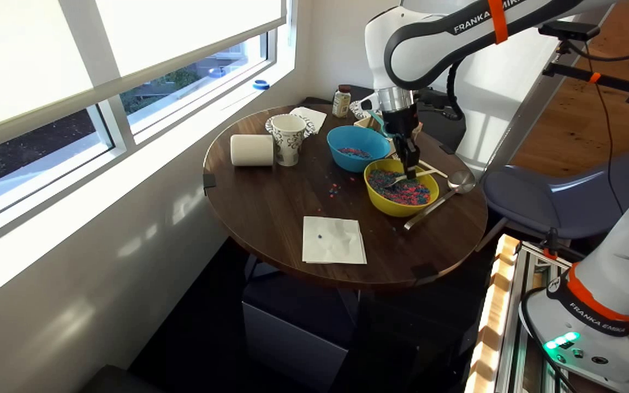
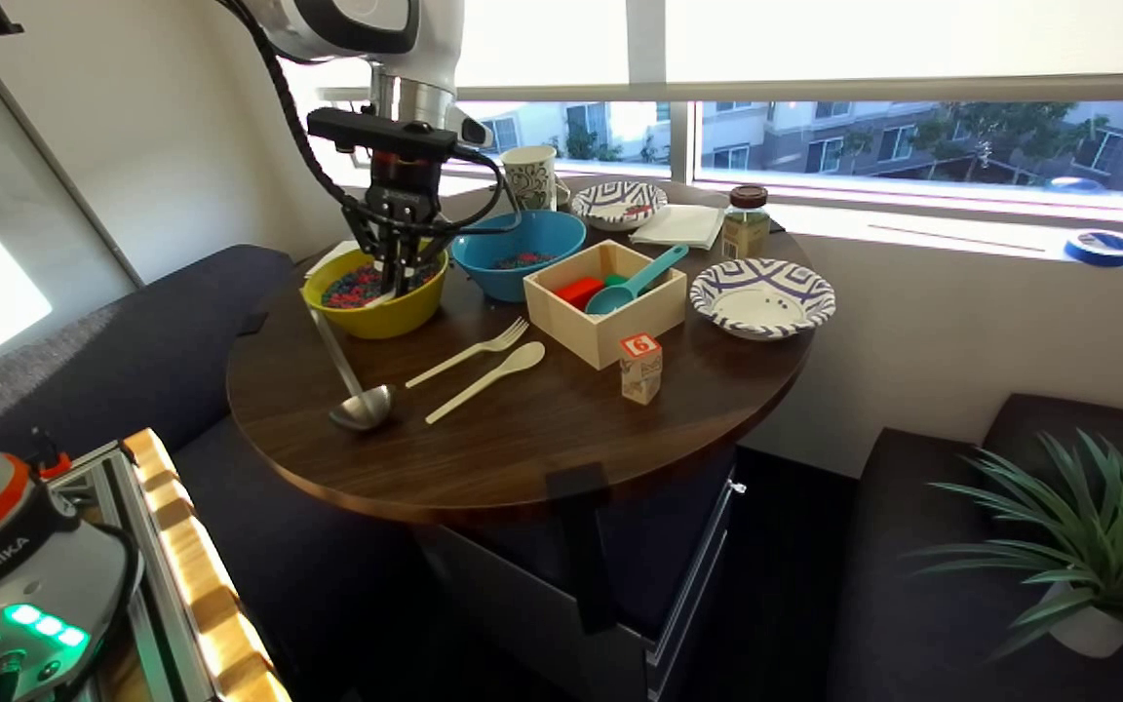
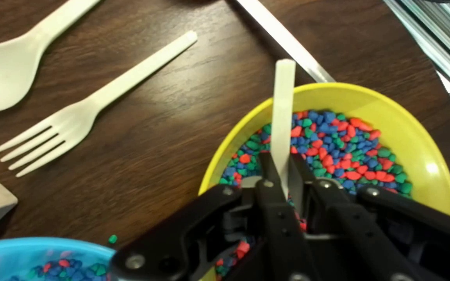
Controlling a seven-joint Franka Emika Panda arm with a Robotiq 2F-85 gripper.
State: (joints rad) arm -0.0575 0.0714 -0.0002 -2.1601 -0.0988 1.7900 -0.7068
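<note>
My gripper (image 3: 282, 158) is shut on a pale utensil (image 3: 283, 97), pinching it partway along its handle. The free handle end sticks out past the fingertips and over the rim of a yellow bowl (image 3: 424, 132). Red, blue and green pebbles (image 3: 350, 156) fill much of this bowl. In an exterior view the utensil's head (image 1: 397, 179) rests at the pebbles and looks fork-like; the wrist view hides it behind the fingers. Both exterior views place the gripper (image 2: 398, 283) low over the yellow bowl, pointing down.
A blue bowl (image 2: 513, 281) with fewer pebbles stands beside the yellow one. Close by lie a metal ladle (image 2: 365, 409), a fork (image 2: 469, 353), a spoon (image 2: 488, 382) and a wooden box (image 2: 576, 331). Farther off are a paper cup (image 1: 288, 143), white roll (image 1: 251, 150) and napkins (image 1: 332, 243).
</note>
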